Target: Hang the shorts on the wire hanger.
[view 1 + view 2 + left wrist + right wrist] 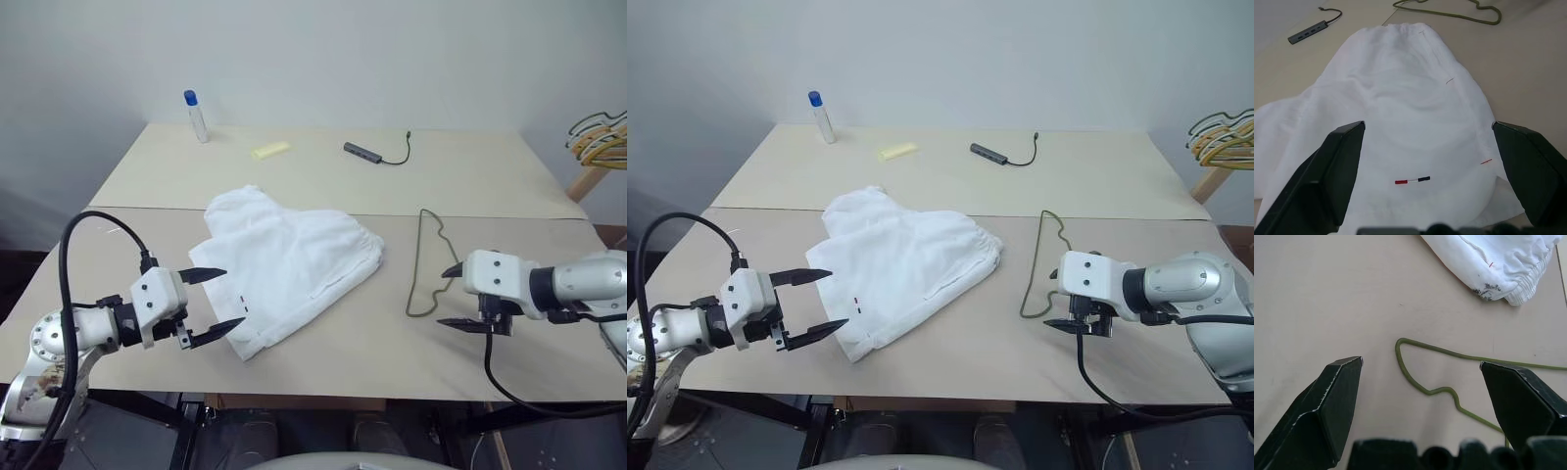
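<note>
The shorts (289, 264) lie flat and loosely spread near the middle of the desk (470, 181), with the gathered waistband toward the right and the leg hems toward the near-left edge. A small red, white and blue tab (1412, 180) sits on the cloth near one hem, and a small dark mark (1486, 290) shows beside the waistband.

The wire hanger (427, 266) lies flat on the desk just to the right of the shorts, apart from them, with its long side running front to back.

The left end effector (211, 305) is positioned at the near-left hem of the shorts. Its two black fingers (1327, 171) stand wide apart, one on each side of the hem, and hold nothing.

The right end effector (453, 296) is positioned just beside the near end of the hanger, above the desk. Its fingers (1327, 406) are spread wide and grip nothing; the hanger wire lies between them in the right wrist view.

At the far side of the desk stand a small bottle with a blue cap (196, 116), a yellow strip (270, 150) and a grey adapter with a cable (377, 153). A bundle of yellow and dark hangers (600, 137) is located off the desk's right edge.
</note>
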Action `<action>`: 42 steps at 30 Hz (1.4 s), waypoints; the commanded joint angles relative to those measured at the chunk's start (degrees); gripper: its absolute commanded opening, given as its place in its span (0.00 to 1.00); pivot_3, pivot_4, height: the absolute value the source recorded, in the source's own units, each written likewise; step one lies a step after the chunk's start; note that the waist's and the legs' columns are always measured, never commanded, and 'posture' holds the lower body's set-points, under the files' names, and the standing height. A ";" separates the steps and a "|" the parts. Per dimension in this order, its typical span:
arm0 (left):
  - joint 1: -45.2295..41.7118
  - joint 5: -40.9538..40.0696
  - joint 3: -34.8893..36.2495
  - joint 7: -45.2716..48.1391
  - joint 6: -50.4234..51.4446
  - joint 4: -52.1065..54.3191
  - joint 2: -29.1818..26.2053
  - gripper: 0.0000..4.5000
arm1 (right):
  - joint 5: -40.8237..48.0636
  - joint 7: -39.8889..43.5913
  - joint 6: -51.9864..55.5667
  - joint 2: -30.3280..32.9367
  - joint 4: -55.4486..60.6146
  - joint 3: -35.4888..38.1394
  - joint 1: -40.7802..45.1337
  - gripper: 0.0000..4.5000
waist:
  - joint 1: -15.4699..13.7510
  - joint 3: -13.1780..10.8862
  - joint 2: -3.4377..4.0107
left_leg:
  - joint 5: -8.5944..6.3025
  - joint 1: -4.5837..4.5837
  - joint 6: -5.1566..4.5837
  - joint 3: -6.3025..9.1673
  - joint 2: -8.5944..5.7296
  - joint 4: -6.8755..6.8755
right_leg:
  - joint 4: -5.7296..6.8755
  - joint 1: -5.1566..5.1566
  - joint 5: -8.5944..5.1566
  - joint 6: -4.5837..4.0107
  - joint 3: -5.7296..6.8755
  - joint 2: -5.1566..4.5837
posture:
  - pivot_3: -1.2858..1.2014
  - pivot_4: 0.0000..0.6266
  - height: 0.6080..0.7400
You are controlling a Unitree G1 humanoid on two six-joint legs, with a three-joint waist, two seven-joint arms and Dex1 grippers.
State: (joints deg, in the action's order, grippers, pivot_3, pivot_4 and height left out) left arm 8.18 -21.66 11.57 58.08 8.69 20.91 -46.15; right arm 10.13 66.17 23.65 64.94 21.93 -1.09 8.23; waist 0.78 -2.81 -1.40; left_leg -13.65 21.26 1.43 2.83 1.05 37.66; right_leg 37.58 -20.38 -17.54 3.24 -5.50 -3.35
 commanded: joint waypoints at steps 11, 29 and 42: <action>-1.19 0.73 0.72 -1.87 -1.06 1.25 0.09 1.00 | -0.52 -0.21 -0.92 0.54 0.69 1.32 0.99 1.00 | -0.04 0.00 0.00 | 0.00 0.00 0.00 0.00 -0.01 0.00 | 0.01 0.01 0.03 -0.03 0.00 0.00 | 0.53 0.00 1.00; -0.61 2.09 -8.77 4.42 1.70 2.12 -1.35 1.00 | -0.27 -1.50 0.82 0.42 2.93 2.31 -1.43 1.00 | 0.29 0.00 0.00 | 0.00 -0.01 0.00 -0.01 -0.01 0.00 | 0.01 0.00 0.01 -0.02 0.00 0.00 | 0.51 0.00 1.00; -2.41 16.80 -18.91 1.09 2.00 -3.16 -3.17 0.92 | -0.44 -2.29 0.97 0.49 3.39 2.18 -1.79 1.00 | 0.44 0.01 0.02 | 0.00 -0.02 0.00 -0.02 -0.01 0.00 | 0.00 0.01 -0.07 0.12 -0.01 0.01 | 0.50 0.00 1.00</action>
State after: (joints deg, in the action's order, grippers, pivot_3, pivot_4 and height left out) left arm 6.57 -6.21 -7.70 60.26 9.47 18.04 -48.69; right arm 9.77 64.27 24.32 64.90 24.24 -0.71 5.86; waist 1.22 -2.80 -1.38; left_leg -13.65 21.24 1.43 2.82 1.04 37.67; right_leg 37.57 -20.38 -17.61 3.36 -5.51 -3.34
